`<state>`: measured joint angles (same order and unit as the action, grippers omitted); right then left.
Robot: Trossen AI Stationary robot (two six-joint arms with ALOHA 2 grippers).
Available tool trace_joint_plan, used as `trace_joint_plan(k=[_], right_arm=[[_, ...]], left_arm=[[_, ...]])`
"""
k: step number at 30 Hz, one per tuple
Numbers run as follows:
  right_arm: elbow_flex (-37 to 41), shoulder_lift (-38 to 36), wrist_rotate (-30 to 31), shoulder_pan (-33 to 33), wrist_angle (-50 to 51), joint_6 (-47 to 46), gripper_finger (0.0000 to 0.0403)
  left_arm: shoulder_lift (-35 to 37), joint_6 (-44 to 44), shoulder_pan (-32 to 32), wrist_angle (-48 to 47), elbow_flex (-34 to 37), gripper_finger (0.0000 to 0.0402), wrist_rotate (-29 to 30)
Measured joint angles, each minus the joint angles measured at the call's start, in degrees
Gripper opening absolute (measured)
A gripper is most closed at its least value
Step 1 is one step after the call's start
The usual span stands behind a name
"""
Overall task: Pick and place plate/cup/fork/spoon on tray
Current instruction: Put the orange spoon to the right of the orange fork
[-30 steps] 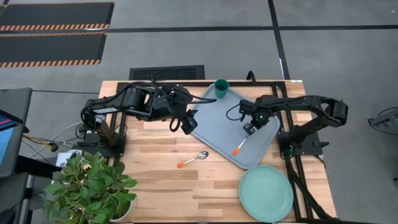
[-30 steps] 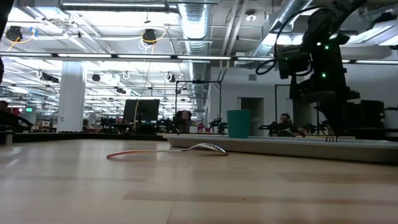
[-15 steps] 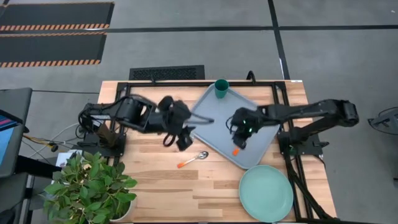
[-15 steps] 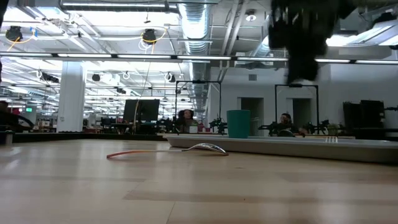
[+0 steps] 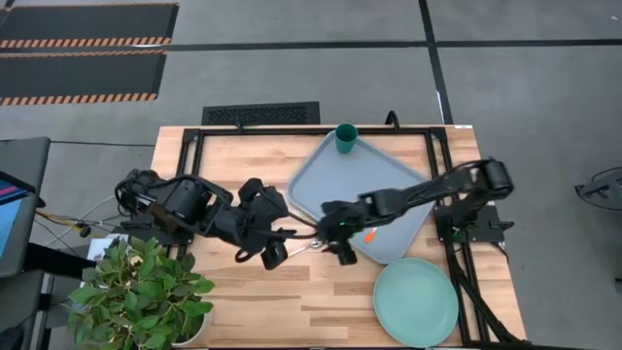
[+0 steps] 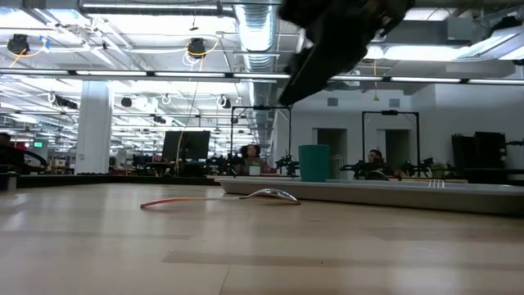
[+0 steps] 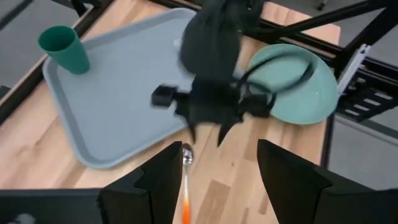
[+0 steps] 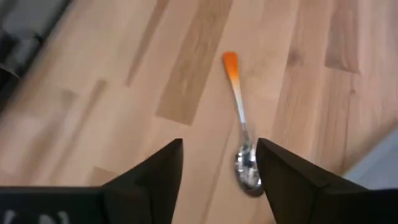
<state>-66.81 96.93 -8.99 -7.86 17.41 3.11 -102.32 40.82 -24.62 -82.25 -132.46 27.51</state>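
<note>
The spoon [image 8: 241, 121] lies flat on the wooden table, orange handle end away from the tray [image 5: 374, 180], bowl [image 7: 186, 153] close to the tray's near left edge. My right gripper [image 8: 219, 143] hangs open well above the spoon's bowl. My left gripper [image 7: 217, 146] is open too, farther back over the handle side, and also shows in the high view [image 5: 273, 255]. The fork [image 5: 369, 234] lies on the tray near its near edge. The cup [image 5: 346, 138] stands upright in the tray's far corner. The plate [image 5: 416, 301] lies on the table at the near right.
A potted plant [image 5: 141, 287] stands at the table's near left corner. Bare wood lies between the plant and the plate along the near edge. Both arms cross close together over the table's middle, by the tray's near left edge.
My right gripper has left the fork on the tray and swung toward the table's left and near edge, rolling its wrist, until it hangs over the spoon. My left gripper has moved toward the near edge, closer to the spoon. Spoon, cup and plate have not moved.
</note>
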Motion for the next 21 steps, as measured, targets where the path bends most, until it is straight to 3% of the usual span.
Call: trace_joint_plan(k=[9,12,17,21], right_arm=[[-13.5,12.9,-0.6,1.0,14.6,7.4,0.0225],[-14.5,12.2,-5.4,1.7,20.6,7.6,0.0215],[-14.5,9.7,-4.5,2.1,20.7,8.3,0.0197],[-14.5,8.6,-5.9,2.0,26.2,8.2,0.0184]], left_arm=[[0.0,4.9,-3.1,-4.3,0.0,0.0194,3.2],[0.0,8.4,-4.5,-8.3,0.1,0.0194,4.6],[0.2,8.5,-6.7,-7.5,1.9,0.0194,9.1],[0.4,8.2,-6.6,-7.9,5.3,0.0194,8.8]])
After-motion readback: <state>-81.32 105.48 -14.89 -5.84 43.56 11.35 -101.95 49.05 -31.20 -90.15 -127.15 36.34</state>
